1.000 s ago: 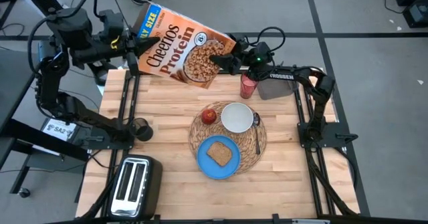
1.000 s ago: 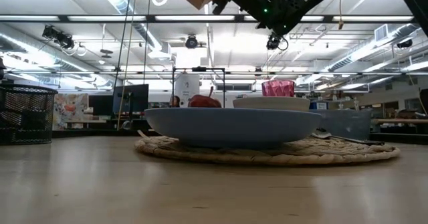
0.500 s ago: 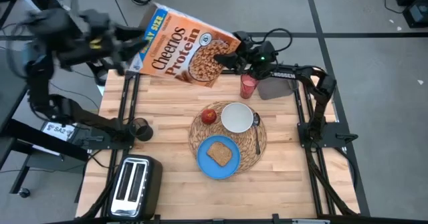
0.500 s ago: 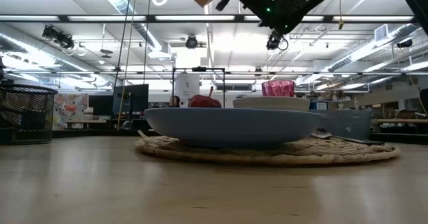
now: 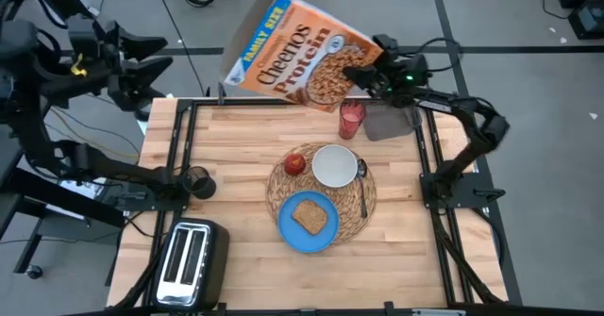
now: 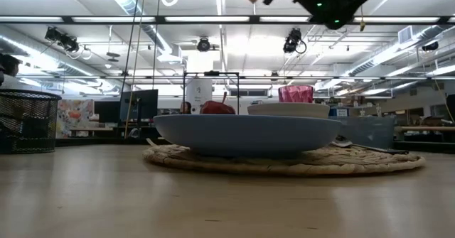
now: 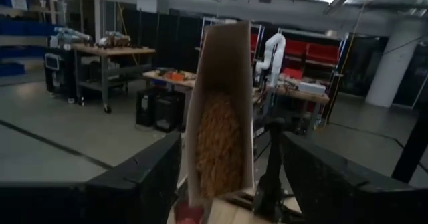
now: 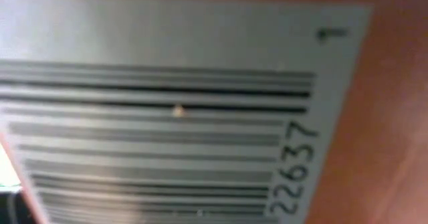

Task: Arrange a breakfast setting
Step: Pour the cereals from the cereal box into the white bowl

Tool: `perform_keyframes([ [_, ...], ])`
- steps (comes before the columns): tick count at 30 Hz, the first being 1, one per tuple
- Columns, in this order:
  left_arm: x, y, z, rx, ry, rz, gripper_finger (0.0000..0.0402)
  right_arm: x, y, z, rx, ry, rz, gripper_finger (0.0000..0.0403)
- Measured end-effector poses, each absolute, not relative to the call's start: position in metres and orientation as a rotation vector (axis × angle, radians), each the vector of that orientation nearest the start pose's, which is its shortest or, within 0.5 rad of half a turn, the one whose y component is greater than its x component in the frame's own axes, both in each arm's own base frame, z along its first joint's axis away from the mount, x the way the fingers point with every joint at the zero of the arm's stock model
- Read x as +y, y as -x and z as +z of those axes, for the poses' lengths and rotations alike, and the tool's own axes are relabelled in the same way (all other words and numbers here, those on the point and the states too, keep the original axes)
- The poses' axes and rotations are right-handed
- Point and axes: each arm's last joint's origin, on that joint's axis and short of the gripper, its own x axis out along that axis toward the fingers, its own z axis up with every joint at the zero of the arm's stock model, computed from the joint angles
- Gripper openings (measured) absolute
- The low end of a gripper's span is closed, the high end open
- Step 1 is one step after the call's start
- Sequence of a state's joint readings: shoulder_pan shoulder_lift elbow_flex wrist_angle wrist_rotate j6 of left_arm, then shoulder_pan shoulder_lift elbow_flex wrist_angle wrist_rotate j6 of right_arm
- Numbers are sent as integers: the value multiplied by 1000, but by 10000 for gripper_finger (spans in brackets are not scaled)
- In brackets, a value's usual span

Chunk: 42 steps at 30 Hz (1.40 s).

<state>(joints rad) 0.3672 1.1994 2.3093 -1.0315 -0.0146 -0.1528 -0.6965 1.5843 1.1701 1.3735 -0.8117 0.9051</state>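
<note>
The orange Cheerios box (image 5: 302, 59) hangs in the air over the table's far edge, with my right gripper (image 5: 361, 73) shut on its right end. My left gripper (image 5: 156, 55) stands open past the table's far left corner, well clear of the box. The left wrist view shows the box's open top, with cereal inside, farther off. On the round straw placemat (image 5: 276, 191) lie a blue plate (image 5: 288, 231) with toast (image 5: 310, 217), a white bowl (image 5: 334, 165), a red apple (image 5: 295, 163) and a spoon (image 5: 362, 189). A pink glass (image 5: 351, 120) stands behind the placemat. My right gripper holds the box by its right-hand end (image 5: 351, 63), coming at it about level from the table's right. One finger (image 5: 359, 72) lies on the printed front. The barcode panel (image 8: 167, 117) fills the right wrist view and hides the fingers. The box is clear of the table, tilted, front face up.
A silver toaster (image 5: 189, 259) stands at the near left corner and a small dark cup (image 5: 198, 182) at the left edge. A grey object (image 5: 382, 123) lies beside the glass. A black wire basket (image 6: 28, 121) shows at the left of the low view.
My left gripper has opened, let go of the box's left end and drawn back toward the table's left. My right gripper has carried the box to the right and a little past the far edge, still tilted and clear of the table.
</note>
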Motion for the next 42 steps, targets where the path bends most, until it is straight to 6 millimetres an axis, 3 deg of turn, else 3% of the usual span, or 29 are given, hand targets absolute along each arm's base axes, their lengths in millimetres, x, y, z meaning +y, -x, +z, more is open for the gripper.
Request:
perform_keyframes([
  [4, 34, -85, 597, -59, 147, 388, 254, -176, -223, 392, -559, -205, 337, 265],
  [11, 47, -120, 583, -15, 148, 392, 254, -133, -161, 380, -514, -226, 284, 265],
  [20, 60, -155, 558, 24, 185, 396, 254, -85, -102, 360, -401, -290, 180, 265],
  [29, 69, -176, 541, 26, 208, 397, 254, -52, -65, 353, -308, -298, 104, 265],
  [42, 65, -179, 540, 8, 255, 371, 254, -17, -37, 336, -300, -257, -35, 265],
])
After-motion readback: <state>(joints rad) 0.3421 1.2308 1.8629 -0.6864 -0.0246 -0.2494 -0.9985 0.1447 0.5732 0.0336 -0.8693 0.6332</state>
